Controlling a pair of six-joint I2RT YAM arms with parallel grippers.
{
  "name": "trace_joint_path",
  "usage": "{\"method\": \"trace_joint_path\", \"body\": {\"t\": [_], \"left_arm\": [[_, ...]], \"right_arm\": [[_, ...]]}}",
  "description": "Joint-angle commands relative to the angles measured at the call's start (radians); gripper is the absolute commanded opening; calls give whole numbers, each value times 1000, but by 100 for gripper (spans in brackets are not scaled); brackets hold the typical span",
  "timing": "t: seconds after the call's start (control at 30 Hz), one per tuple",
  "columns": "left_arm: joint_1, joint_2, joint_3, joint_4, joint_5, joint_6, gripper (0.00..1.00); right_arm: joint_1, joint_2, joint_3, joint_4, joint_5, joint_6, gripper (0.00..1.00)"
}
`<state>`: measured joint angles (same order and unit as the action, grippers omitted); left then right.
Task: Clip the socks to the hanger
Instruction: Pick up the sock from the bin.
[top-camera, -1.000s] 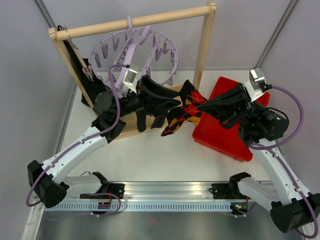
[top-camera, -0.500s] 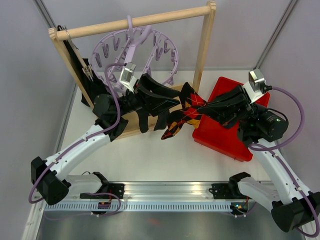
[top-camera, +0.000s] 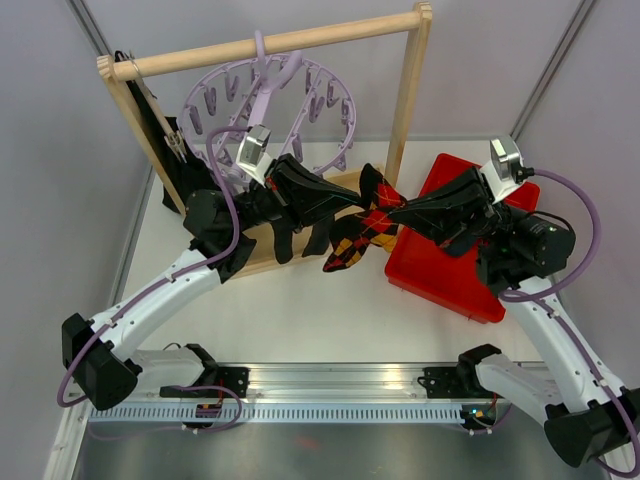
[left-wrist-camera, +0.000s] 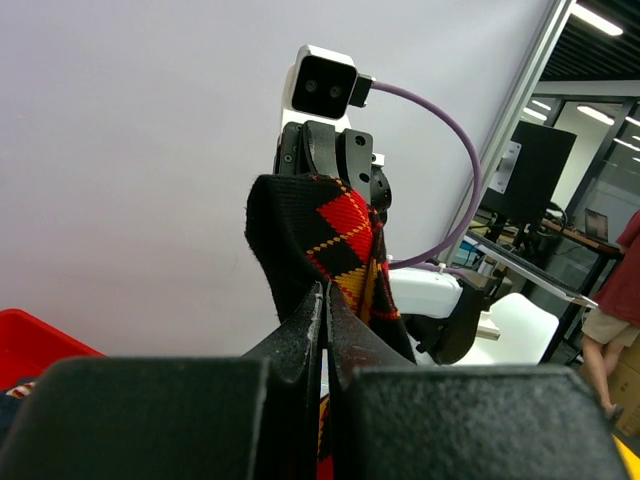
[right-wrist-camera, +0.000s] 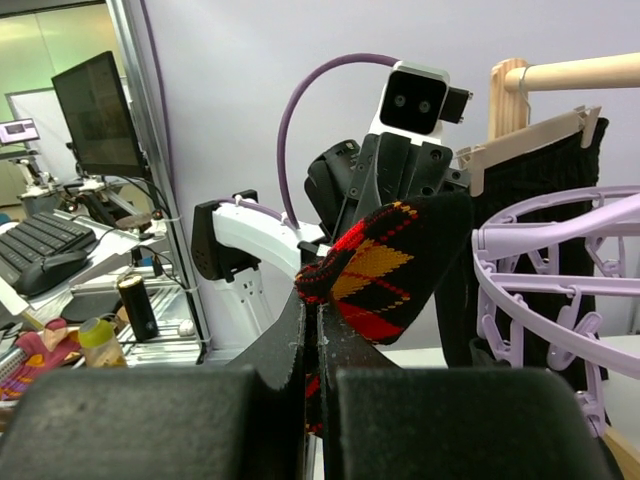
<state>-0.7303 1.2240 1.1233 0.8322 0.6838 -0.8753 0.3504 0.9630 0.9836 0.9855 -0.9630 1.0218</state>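
An argyle sock (top-camera: 362, 230), black with red, orange and yellow diamonds, hangs in the air between my two arms, in front of the wooden frame. My left gripper (top-camera: 357, 206) is shut on its left part; in the left wrist view the sock (left-wrist-camera: 335, 235) rises from the closed fingers (left-wrist-camera: 300, 335). My right gripper (top-camera: 393, 212) is shut on its right edge, and the sock (right-wrist-camera: 395, 275) bulges above that gripper (right-wrist-camera: 313, 310). The pale-lilac round hanger (top-camera: 268, 108) hangs by its hook from the rail behind the left arm, its clips dangling (right-wrist-camera: 560, 270).
The wooden rail frame (top-camera: 408, 95) stands at the back. A black garment on a wooden hanger (top-camera: 165, 150) hangs at its left end. Dark fabric pieces (top-camera: 285, 238) dangle under my left arm. A red bin (top-camera: 450, 275) sits at the right under my right arm.
My left gripper has closed on the argyle sock, which it stood open around before. The right gripper kept its grip and shifted slightly left.
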Motion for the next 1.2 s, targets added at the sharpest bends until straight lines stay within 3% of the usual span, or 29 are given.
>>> {"method": "trace_joint_path", "body": {"t": [0.0,0.17,0.47,0.9,0.93,1.1,1.17], "left_arm": [[2,-24,29,36,17,8,2],[2,-76,29,-85,-23,93,2],[2,-156,21,-251,-107,208,2],[2,-162,49,-384,-153,263,2],[2,-161,55,-398,-152,265,2],[2,-146,72,-421,-148,268,2],[2,-138,81,-453,-168,274,10]], "right_arm": [[7,-29,47,-83,17,-97,0],[9,-61,55,-253,29,-222,0],[10,-96,47,-412,49,-330,0],[28,-102,40,-494,49,-388,5],[30,-107,38,-511,55,-399,1],[41,-118,30,-518,67,-419,0],[42,-119,35,-510,66,-414,0]]}}
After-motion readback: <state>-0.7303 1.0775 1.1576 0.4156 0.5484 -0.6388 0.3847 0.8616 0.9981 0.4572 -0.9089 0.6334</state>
